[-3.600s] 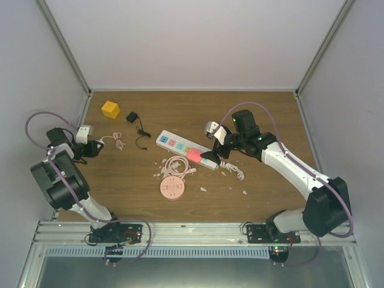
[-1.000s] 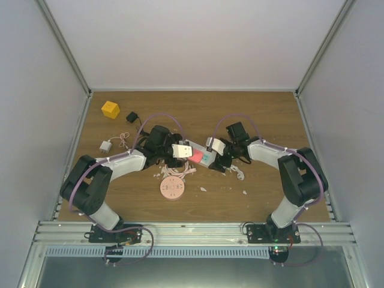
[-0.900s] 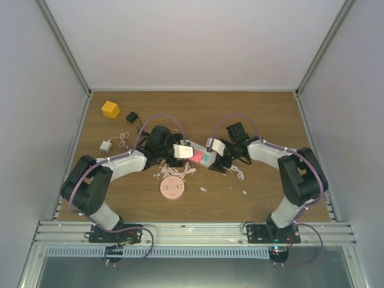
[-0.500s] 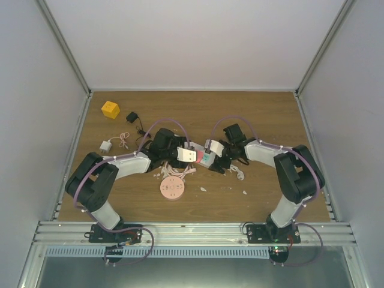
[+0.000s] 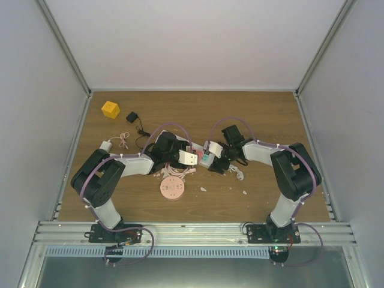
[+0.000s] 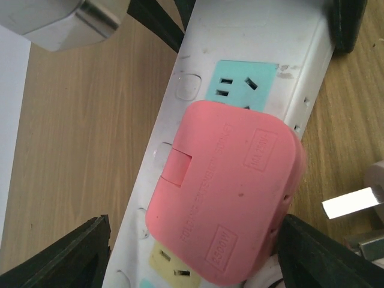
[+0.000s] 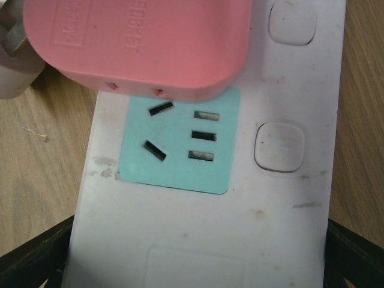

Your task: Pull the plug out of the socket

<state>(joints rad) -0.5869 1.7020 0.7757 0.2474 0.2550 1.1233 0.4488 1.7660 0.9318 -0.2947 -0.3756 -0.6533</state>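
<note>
left gripper (image 6: 195,255): jaws standing wide, straddling the rounded pink plastic plug (image 6: 225,192) — one black finger (image 6: 327,258) just beside its edge, the other sitting well off over the brown wood table (image 6: 72,150).
right gripper (image 7: 195,258): jaws wide, sitting either side of the long white plastic power strip (image 7: 288,198), clamping it.
pink plug: sitting seated on the strip, next to the bare teal socket face (image 7: 180,144).
strip hold: the right gripper should be pinning the strip flat before any pull.
plug pull: the left gripper should be centring on the plug's sides, closing firm, then drawing straight off the face — any twisting is likely lifting the strip too.
pins: hidden under the plug, so seat depth is not showing.
strip ends: cut off in both wrist views.
top view: the grippers are covering nearly all of the plug.
</note>
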